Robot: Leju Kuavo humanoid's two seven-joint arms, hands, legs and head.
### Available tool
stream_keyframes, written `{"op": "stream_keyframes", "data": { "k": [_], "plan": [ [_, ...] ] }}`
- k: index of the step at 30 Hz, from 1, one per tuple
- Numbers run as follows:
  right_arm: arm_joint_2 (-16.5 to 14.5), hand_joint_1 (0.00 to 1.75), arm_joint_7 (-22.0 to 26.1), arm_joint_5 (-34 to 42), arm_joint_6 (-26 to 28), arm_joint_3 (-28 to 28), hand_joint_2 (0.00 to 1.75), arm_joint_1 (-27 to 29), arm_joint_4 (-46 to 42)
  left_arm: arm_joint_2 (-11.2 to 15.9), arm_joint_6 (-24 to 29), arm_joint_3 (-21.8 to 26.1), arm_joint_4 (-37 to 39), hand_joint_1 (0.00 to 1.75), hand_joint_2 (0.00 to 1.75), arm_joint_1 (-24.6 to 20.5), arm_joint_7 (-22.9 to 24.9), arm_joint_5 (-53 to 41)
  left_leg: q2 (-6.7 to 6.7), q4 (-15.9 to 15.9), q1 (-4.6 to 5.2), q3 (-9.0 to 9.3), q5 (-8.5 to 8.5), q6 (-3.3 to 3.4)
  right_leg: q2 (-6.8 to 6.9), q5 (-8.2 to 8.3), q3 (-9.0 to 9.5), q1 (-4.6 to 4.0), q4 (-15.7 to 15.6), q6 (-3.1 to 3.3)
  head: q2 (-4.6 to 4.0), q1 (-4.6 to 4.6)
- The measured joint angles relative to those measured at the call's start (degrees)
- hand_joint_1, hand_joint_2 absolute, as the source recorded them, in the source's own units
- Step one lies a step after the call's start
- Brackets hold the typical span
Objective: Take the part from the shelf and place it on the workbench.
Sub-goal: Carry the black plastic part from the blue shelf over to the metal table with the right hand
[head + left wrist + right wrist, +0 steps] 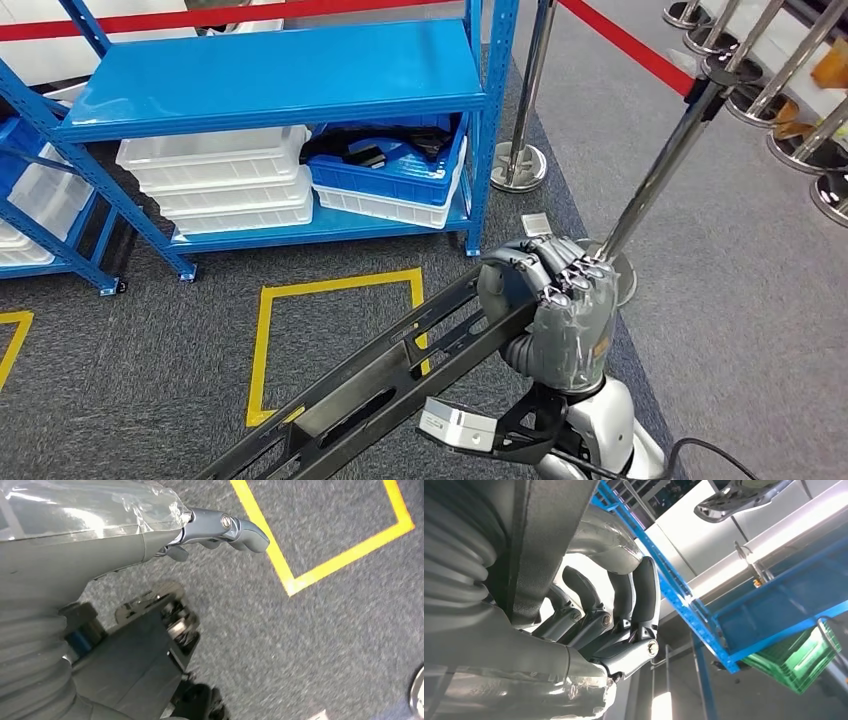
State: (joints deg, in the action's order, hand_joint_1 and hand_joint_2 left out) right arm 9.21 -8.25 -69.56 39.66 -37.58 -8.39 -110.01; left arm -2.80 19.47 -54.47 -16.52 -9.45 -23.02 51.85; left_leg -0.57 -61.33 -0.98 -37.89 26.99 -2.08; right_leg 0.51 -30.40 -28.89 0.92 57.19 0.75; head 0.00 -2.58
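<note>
Nearest the camera, the right hand [560,300] is raised over the carpet [150,350], fingers wrapped around one end of the part [380,385], a long black slotted bar. The bar slopes down from the hand toward the lower edge of the head view, where it is cut off, so its far end cannot be made out. In the right wrist view the fingers [624,615] curl tightly against the dark bar, which hides the palm.

The left hand [220,530] hangs low over the carpet, grasping nothing. Its fingers bend partway, but they reach out past the cover, so I can tell that it is released, not clenched.

Under the part, a yellow taped square [340,330] marks the carpet, with open floor between it and the blue shelf [280,75]. The shelf's bottom level holds stacked white bins [220,180] and a blue bin [395,175] with dark pieces inside, too indistinct to name. Beside the shelf's corner post stands a chrome stanchion [525,110], and a second stanchion [660,170] rises just behind the right hand.
</note>
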Motion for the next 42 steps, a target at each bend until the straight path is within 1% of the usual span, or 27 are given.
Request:
{"op": "stream_keyframes", "data": {
  "k": [2,3,4,5,6,7,8,9,10,11,13,14,15,16,18,19,20,21,23,24,25,26,27,30,35,41,42],
  "plan": [
    [0.0,1.75,0.0,0.3,0.0,0.0,1.75,0.0,0.0,0.0,0.0,0.0,0.0,0.0,1.75,0.0,0.0,0.0,0.09,-6.3,-0.05,-1.87,5.36,-0.35,0.14,1.05,-1.37,-0.13,0.1,0.73,0.0,0.91],
    [0.0,1.75,0.2,0.8,0.0,0.0,1.75,0.0,0.1,0.0,0.0,0.0,0.0,0.0,1.75,0.0,0.0,0.0,0.1,-9.8,-0.05,-2.54,7.24,-0.42,0.19,1.51,-2.11,-0.26,0.2,0.94,0.0,1.3],
    [-0.1,1.75,0.4,1.5,0.0,0.0,1.75,0.0,0.1,0.0,0.0,0.0,0.0,0.0,1.75,0.0,0.0,-0.1,0.1,-12.2,-0.04,-2.64,7.89,-0.42,0.22,1.97,-2.87,-0.4,0.4,0.99,0.0,1.58],
    [-0.1,1.75,0.7,2.5,0.0,0.0,1.75,0.1,0.2,0.0,0.0,0.0,0.0,0.0,1.75,0.1,0.0,-0.1,0.1,-13.0,-0.02,-1.95,7.31,-0.32,0.22,2.38,-3.63,-0.53,0.6,1.02,0.0,1.79],
    [-0.1,1.75,1.3,3.7,0.0,0.0,1.75,0.1,0.2,0.0,0.0,0.0,0.0,0.0,1.75,0.1,0.0,-0.1,0.11,-11.7,0.03,-0.29,5.92,-0.1,0.21,2.76,-4.33,-0.65,0.8,1.0,0.0,1.97],
    [-0.1,1.75,2.1,5.1,0.0,0.0,1.75,0.2,0.2,0.0,0.0,0.0,0.0,0.0,1.75,0.0,0.0,-0.1,0.12,-8.8,0.15,2.16,4.5,0.25,0.18,3.14,-4.93,-0.74,0.9,0.93,0.0,2.14],
    [-0.1,1.75,3.0,6.6,0.0,0.0,1.75,0.4,0.3,0.1,-0.1,0.0,0.0,0.0,1.75,0.0,0.0,-0.2,0.14,-4.8,0.4,5.17,3.73,0.71,0.17,3.48,-5.43,-0.88,1.1,0.8,0.0,2.27],
    [-0.2,1.75,3.8,8.0,0.0,0.1,1.75,0.5,0.3,0.1,-0.1,0.0,0.0,0.0,1.75,-0.2,0.0,-0.2,0.14,-0.8,0.6,7.83,3.55,1.17,0.19,3.84,-5.81,-0.98,1.2,0.62,0.0,2.36],
    [-0.3,1.75,4.4,9.1,0.0,0.1,1.75,0.6,0.3,0.2,-0.2,0.0,0.0,0.0,1.75,-0.3,0.0,-0.2,0.14,2.2,0.85,9.6,3.78,1.56,0.23,4.21,-6.08,-1.03,1.3,0.39,0.0,2.41],
    [-0.4,1.75,4.8,9.8,0.0,0.1,1.75,0.6,0.3,0.2,-0.2,0.0,0.0,0.0,1.75,-0.3,0.0,-0.2,0.14,3.9,1.06,10.47,4.07,1.88,0.32,4.56,-6.27,-1.03,1.3,0.13,0.0,2.43],
    [-0.5,1.75,5.1,10.4,0.0,0.2,1.75,0.7,0.3,0.2,-0.2,0.0,0.0,0.0,1.75,-0.2,0.0,-0.3,0.01,4.9,1.03,10.28,3.68,2.41,0.39,4.98,-6.5,-0.87,1.5,-0.46,0.0,2.47],
    [-0.6,1.75,5.3,10.5,0.0,0.3,1.75,0.8,0.3,0.2,-0.2,0.0,0.0,0.0,1.75,-0.2,0.0,-0.3,-0.06,5.1,0.88,10.09,3.23,2.71,0.28,4.44,-6.8,-0.81,2.2,-0.8,0.0,2.45],
    [-0.6,1.75,5.6,10.6,0.0,0.3,1.75,0.8,0.3,0.2,-0.3,0.0,0.0,0.0,1.75,-0.2,0.0,-0.3,-0.15,5.3,0.68,9.82,2.76,3.07,0.1,3.14,-7.44,-0.74,3.7,-1.17,0.0,2.29],
    [-0.6,1.75,5.9,10.9,0.0,0.4,1.75,0.9,0.3,0.2,-0.3,0.0,0.0,0.0,1.75,-0.2,0.0,-0.4,-0.24,5.5,0.51,9.44,2.3,3.33,-0.09,1.1,-8.5,-0.61,6.3,-1.51,0.0,2.06],
    [-0.6,1.75,6.3,12.0,0.0,0.5,1.75,1.1,0.3,0.2,-0.4,0.0,0.0,0.0,1.75,-0.2,0.1,-0.5,-0.26,5.3,0.49,8.4,1.64,3.6,-0.29,-3.2,-10.98,-0.29,13.3,-2.12,0.0,1.4],
    [-0.5,1.75,6.5,12.7,0.0,0.5,1.75,1.2,0.3,0.2,-0.4,0.0,0.0,0.0,1.75,-0.2,0.2,-0.5,-0.28,5.2,0.46,7.89,1.37,3.53,-0.3,-4.29,-11.58,-0.11,15.7,-2.33,0.0,1.15],
    [-0.5,1.75,6.7,13.4,0.0,0.5,1.75,1.2,0.3,0.2,-0.4,0.0,0.0,0.0,1.75,-0.1,0.2,-0.5,-0.29,4.9,0.4,7.39,1.16,3.41,-0.3,-4.3,-11.23,0.07,16.4,-2.51,0.0,0.92],
    [-0.5,1.75,6.9,14.0,0.0,0.5,1.75,1.2,0.3,0.2,-0.5,0.0,0.0,0.0,1.75,-0.1,0.2,-0.5,-0.29,4.6,0.29,6.92,1.02,3.27,-0.29,-3.31,-9.79,0.24,14.8,-2.66,0.0,0.7],
    [-0.5,1.75,7.3,14.7,0.0,0.5,1.75,1.2,0.3,0.2,-0.6,0.0,0.0,0.0,1.75,-0.1,0.2,-0.5,-0.27,3.8,0.07,6.04,0.98,2.82,-0.25,-0.63,-5.11,0.52,7.6,-2.92,0.0,0.21],
    [-0.5,1.75,7.4,14.9,0.0,0.5,1.75,1.2,0.3,0.2,-0.7,0.0,0.0,0.0,1.75,-0.1,0.2,-0.5,-0.25,3.2,0.06,5.6,1.03,2.5,-0.32,0.16,-3.39,0.5,4.4,-2.76,0.0,-0.11],
    [-0.5,1.75,7.4,15.0,0.0,0.5,1.75,1.2,0.3,0.2,-0.7,0.0,0.0,0.0,1.75,-0.2,0.2,-0.5,-0.23,2.8,0.12,5.23,1.03,2.12,-0.39,0.45,-2.52,0.45,2.5,-2.51,0.0,-0.29],
    [-0.4,1.75,7.5,15.2,0.0,0.5,1.75,1.2,0.3,0.2,-0.7,0.0,0.0,0.0,1.75,-0.2,0.2,-0.5,-0.21,2.5,0.23,4.93,1.14,1.82,-0.49,0.28,-2.47,0.41,1.9,-2.18,0.0,-0.3],
    [-0.4,1.75,7.7,15.5,-0.1,0.5,1.75,1.2,0.3,0.2,-0.7,0.0,0.0,0.0,1.75,-0.2,0.2,-0.5,-0.19,2.3,0.3,4.79,1.25,2.02,-0.59,0.42,-2.63,0.35,1.9,-1.82,0.0,-0.14],
    [-0.4,1.75,8.6,17.5,-0.5,0.5,1.75,1.4,0.3,0.2,-0.5,0.0,0.0,0.0,1.75,-0.1,0.1,-0.3,-0.14,2.6,0.33,4.95,1.15,3.11,-0.61,0.52,-2.63,0.22,1.8,-1.49,0.0,0.82],
    [-0.4,1.75,9.0,18.4,-2.1,0.5,1.75,1.5,0.2,0.2,-0.4,0.0,0.0,0.0,1.75,0.3,-0.2,-0.1,-0.1,3.1,0.28,5.29,0.58,2.33,-0.57,0.65,-2.61,0.2,1.8,-1.05,0.0,1.75],
    [-0.4,1.75,8.2,15.6,-2.6,0.5,1.75,1.9,0.2,0.3,-0.4,0.0,0.0,0.0,1.75,0.6,-0.2,-0.2,-0.03,3.1,0.62,5.21,0.75,2.63,-0.46,0.72,-2.47,0.46,1.5,-1.22,-0.01,2.48],
    [-0.4,1.75,8.1,15.3,-2.6,0.5,1.75,1.9,0.1,0.3,-0.4,0.0,0.0,0.0,1.75,0.5,-0.2,-0.2,-0.04,3.8,0.39,5.55,0.5,2.66,-0.42,0.68,-2.26,0.38,1.3,-1.35,-0.01,2.56]
  ]
}}
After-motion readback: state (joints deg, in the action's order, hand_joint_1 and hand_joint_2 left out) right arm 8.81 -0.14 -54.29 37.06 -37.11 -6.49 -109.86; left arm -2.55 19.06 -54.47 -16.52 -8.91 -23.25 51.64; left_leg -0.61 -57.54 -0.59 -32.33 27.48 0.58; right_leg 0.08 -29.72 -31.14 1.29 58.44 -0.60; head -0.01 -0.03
